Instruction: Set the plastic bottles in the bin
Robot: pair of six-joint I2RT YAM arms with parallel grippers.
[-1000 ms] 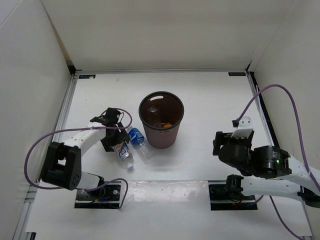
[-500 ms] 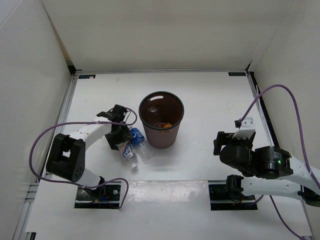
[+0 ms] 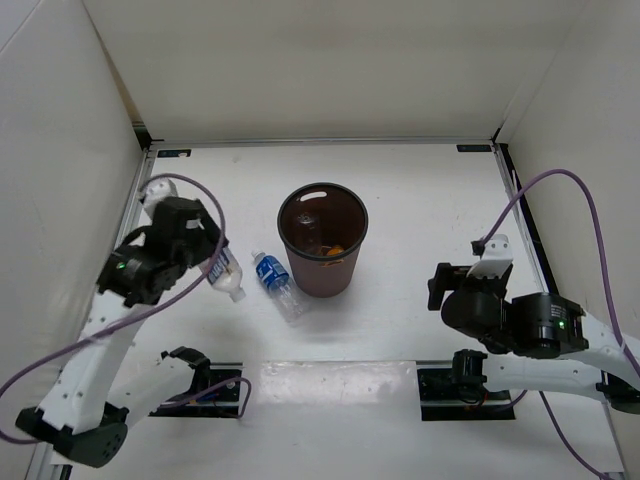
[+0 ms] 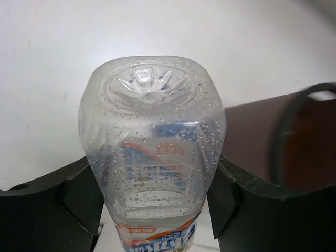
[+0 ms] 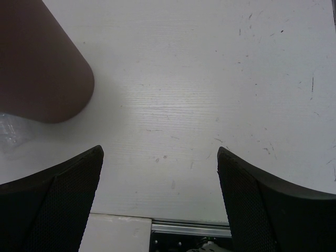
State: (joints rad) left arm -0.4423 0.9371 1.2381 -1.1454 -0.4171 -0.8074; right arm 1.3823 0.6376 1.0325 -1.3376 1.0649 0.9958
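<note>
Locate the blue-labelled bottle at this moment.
In the top view, the blue-labelled bottle lies on the table left of centre, beside the bin's left side, with the white-red-labelled bottle just to its left.

"What can't you make out?"

"In my left wrist view the white-red label bottle (image 4: 152, 157) runs off the bottom edge. Its print is too blurred to read, and the right edge cuts the bin (image 4: 247, 142)."

"And from above?"

"My wrist mostly hides my left tool (image 3: 215, 268). The orange thing (image 3: 335, 249) inside the bin is too small to identify."
</note>
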